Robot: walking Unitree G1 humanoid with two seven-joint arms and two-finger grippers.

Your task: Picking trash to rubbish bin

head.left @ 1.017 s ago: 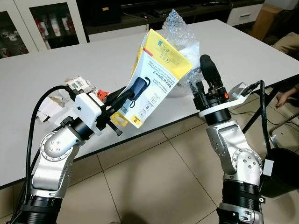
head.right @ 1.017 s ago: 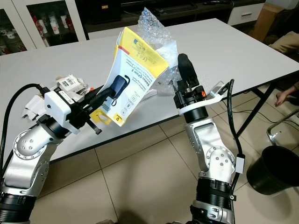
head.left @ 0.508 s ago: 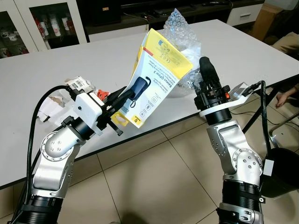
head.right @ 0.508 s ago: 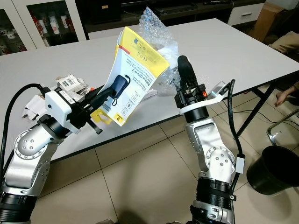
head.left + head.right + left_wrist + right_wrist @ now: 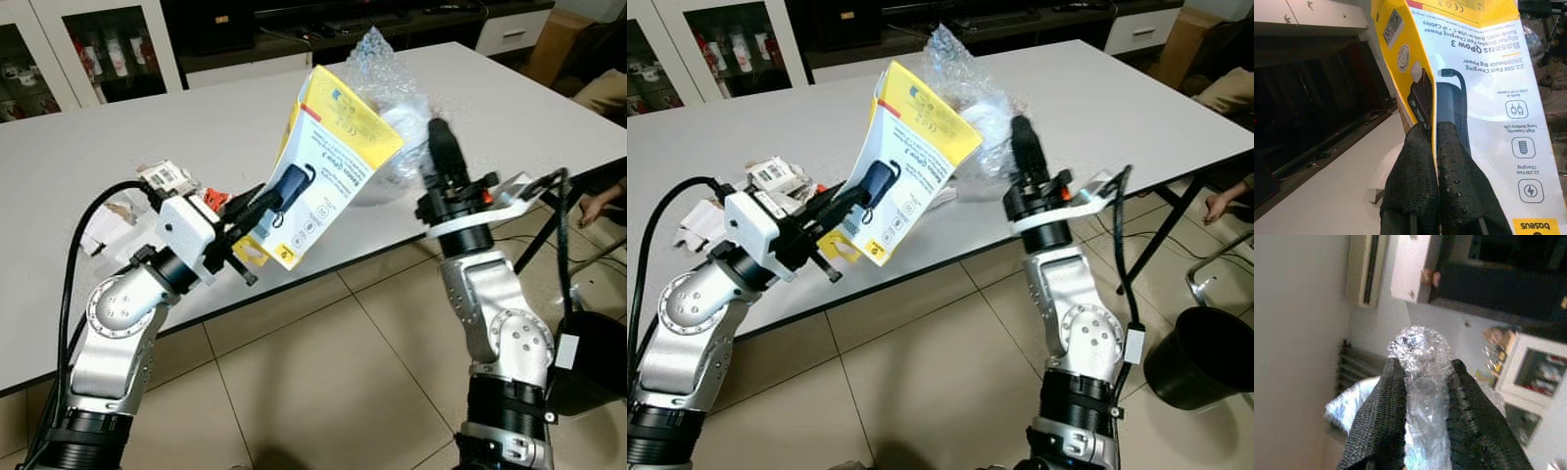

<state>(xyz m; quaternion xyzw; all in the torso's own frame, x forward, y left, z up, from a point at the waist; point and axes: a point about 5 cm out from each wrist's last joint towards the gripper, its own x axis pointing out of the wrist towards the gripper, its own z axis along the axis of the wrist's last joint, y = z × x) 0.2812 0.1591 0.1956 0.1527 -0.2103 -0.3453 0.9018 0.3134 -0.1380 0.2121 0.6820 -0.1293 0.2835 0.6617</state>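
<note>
White table [image 5: 118, 147] is my reference — both arms are raised over its near edge, each with a piece of trash in hand. Left gripper [image 5: 1436, 147] has its fingers pinched tight on the bottom of the yellow package [image 5: 328, 162], a flat card pack held up above the table's near edge. Right gripper [image 5: 1422, 382] is clamped on a wad of bubble wrap [image 5: 965, 83], which hangs over the table just beyond the package; the two pieces look to be touching or overlapping.

Black bin [image 5: 1200, 357] sits on the floor well off the table's near right corner, next to my right arm. More scraps [image 5: 162, 178] lie on the table near the left arm. Someone's hand [image 5: 593, 204] shows past the table's right edge, close to the bin.

Risks as I see them:
- package is held by one thin edge, so a fast swing could lever it out of the pinch
- bubble wrap is slippery and springy, grip covers only a small bunch — it may slide free mid-carry
- if wrap and package snag, moving one arm drags the other's load
- turning towards the bin brings the right arm close to that hand and the cable [image 5: 1122, 245] hanging by the table edge
</note>
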